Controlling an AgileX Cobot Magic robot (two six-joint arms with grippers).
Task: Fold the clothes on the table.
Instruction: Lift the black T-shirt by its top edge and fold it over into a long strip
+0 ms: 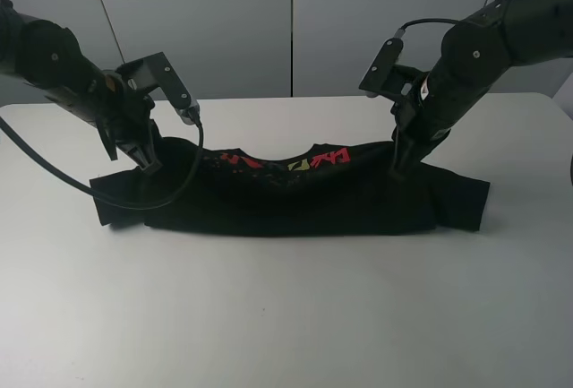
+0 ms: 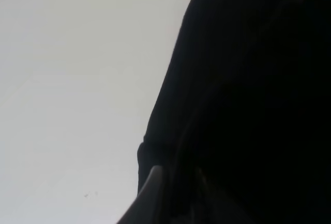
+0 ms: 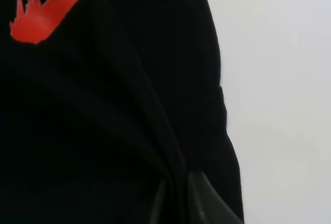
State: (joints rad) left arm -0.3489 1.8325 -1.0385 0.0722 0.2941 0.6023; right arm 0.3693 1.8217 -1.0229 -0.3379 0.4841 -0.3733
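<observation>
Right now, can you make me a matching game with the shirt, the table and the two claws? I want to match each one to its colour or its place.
Things:
1. T-shirt
2. table
3. left claw
4. right claw

Colour or place:
A. white and smooth
B. pinching the shirt near its right end, seen from the high camera
C. black
D. pinching the shirt near its left end, seen from the high camera

Right pairs: 1-C, 2-A, 3-D, 4-B.
</observation>
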